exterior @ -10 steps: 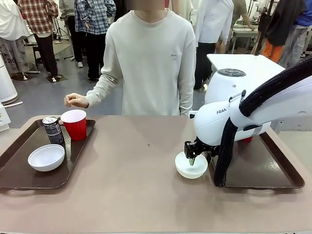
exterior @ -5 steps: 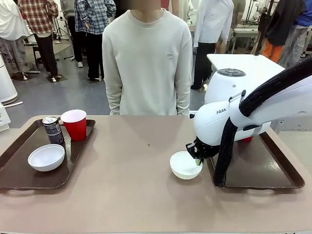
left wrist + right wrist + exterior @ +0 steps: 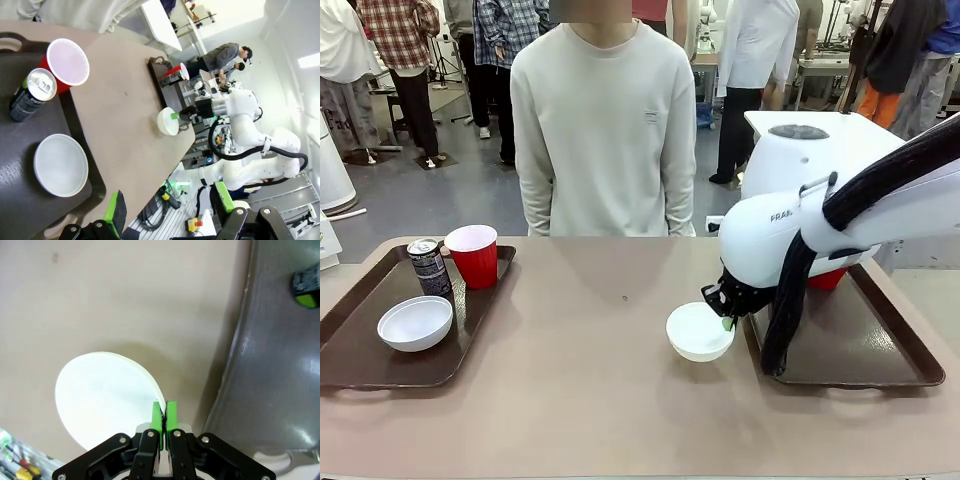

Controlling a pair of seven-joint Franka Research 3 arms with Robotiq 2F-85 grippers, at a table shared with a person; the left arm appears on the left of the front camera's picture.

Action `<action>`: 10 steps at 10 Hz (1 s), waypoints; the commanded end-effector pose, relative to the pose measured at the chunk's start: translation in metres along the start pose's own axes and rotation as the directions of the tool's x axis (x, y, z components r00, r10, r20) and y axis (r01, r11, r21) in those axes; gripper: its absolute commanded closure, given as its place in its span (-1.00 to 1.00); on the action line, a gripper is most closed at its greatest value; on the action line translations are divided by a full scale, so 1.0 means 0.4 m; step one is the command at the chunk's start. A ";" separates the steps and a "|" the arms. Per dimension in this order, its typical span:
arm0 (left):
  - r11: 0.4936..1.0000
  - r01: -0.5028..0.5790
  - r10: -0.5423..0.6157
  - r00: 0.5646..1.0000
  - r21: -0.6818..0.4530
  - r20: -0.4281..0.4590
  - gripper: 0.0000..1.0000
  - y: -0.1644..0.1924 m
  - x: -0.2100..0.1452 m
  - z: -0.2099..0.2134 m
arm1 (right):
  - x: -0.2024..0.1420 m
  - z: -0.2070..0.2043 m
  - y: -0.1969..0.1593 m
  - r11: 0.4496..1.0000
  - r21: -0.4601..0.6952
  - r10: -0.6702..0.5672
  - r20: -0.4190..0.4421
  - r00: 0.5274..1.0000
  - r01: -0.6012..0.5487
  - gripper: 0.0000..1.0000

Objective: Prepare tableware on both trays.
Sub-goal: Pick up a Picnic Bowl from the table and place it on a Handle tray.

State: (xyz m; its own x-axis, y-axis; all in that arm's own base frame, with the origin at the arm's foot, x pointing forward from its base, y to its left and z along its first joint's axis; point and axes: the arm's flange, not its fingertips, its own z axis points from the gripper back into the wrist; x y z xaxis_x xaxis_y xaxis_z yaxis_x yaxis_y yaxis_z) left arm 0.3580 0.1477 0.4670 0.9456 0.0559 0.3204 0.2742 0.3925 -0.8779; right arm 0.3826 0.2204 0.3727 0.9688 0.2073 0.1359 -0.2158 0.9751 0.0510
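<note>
Trays come first in the count: two, the left tray [image 3: 360, 330] and the right tray [image 3: 880, 345] at either end of the desk [image 3: 590, 400]. Bowls, two: one [image 3: 415, 322] on the left tray, one [image 3: 698, 331] on the desk just beside the right tray, its rim pinched in the right claw [image 3: 164, 416]. Lift it level, clear the raised rim, then set it inside. Cups, two: one [image 3: 472, 254] beside the black can [image 3: 428, 266], another [image 3: 825, 278] behind the arm. The left claw [image 3: 167, 207] stands apart, empty.

Bright even overhead light; soft shadows on table [image 3: 580, 400]; ceiling glare, wide-angle bending in left wrist view.
</note>
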 end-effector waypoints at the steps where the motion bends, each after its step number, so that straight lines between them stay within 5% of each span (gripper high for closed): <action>1: 1.000 0.014 -0.014 1.000 -0.020 0.014 -0.84 -0.002 -0.002 0.003 | -0.073 0.138 0.004 0.998 0.024 0.055 0.027 0.998 -0.056 1.00; 5: 1.000 0.014 -0.014 1.000 -0.020 0.014 -0.84 -0.002 -0.002 0.003 | -0.092 0.213 -0.073 0.999 0.028 0.018 0.031 0.999 -0.019 1.00; 10: 1.000 0.014 -0.014 1.000 -0.020 0.014 -0.84 -0.002 -0.002 0.003 | -0.122 0.239 -0.347 0.998 -0.066 0.018 0.019 1.000 -0.017 1.00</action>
State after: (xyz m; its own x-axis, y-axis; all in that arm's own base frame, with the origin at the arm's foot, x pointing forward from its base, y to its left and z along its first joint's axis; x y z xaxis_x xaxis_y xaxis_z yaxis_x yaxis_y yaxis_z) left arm 0.3578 0.1479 0.4671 0.9456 0.0565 0.3203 0.2738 0.3932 -0.8778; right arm 0.3571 0.0848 0.4492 0.9631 0.2265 0.1450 -0.2291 0.9734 0.0007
